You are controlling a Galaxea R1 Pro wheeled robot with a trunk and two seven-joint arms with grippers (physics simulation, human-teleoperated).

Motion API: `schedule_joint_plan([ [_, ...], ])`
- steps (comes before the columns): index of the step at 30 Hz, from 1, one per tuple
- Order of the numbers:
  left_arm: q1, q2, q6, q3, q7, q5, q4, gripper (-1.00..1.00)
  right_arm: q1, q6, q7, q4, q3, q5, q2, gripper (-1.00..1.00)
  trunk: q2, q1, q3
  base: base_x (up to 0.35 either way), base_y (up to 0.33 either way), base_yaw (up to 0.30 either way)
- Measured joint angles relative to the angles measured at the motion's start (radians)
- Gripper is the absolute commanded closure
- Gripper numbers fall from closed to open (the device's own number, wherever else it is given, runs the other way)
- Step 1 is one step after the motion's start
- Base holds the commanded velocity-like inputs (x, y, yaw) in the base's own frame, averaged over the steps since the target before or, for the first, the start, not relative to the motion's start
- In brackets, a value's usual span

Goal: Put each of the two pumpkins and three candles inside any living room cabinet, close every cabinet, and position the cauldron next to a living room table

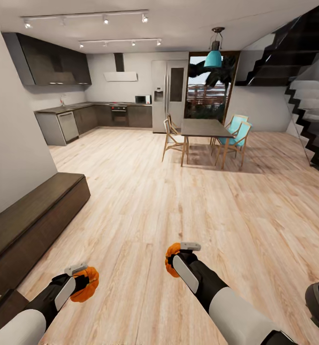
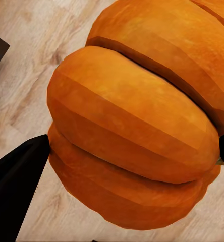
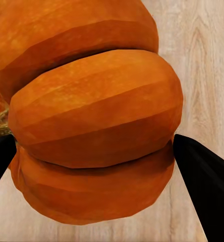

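1. Left gripper: fingers clamp one pumpkin, ribs running crosswise between them
2. Right gripper: fingers clamp the other pumpkin; stem tip at frame edge
3. Head view adds the cabinet at left with its near drawer open, wood floor, distant dining table

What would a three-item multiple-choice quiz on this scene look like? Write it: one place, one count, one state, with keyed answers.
1. Where is the long dark cabinet?
A. against the left wall
B. under the stairs
C. beside the fridge

2. How many pumpkins are held?
A. none
B. one
C. two

3. The cabinet's drawer at the near end is
A. shut
B. pulled open
C. removed

Answers:
1 A, it runs along the left wall.
2 C, left gripper holds the left pumpkin and right gripper holds the right pumpkin.
3 B, its front sticks out.
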Motion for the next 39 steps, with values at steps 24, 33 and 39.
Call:
schedule_joint_plan([
  [24, 0.0, -0.001, 0.002, -0.002, -0.005, 0.002, -0.035, 1.0, 0.0, -0.001, 0.003, 0.0, 0.0, -0.002, 0.0, 1.0, 0.0, 0.0, 0.0, 0.0, 0.0, 0.292],
  [33, 0.0, -0.001, 0.002, -0.002, -0.004, 0.001, -0.035, 1.0, 0.0, -0.002, 0.003, 0.0, 0.0, -0.001, 0.0, 1.0, 0.0, 0.0, 0.0, 0.0, 0.0, 0.292],
  [39, 0.0, -0.001, 0.0, -0.002, -0.005, 0.002, -0.035, 1.0, 0.0, -0.001, 0.003, 0.0, 0.0, -0.001, 0.0, 1.0, 0.0, 0.0, 0.0, 0.0, 0.0, 0.292],
])
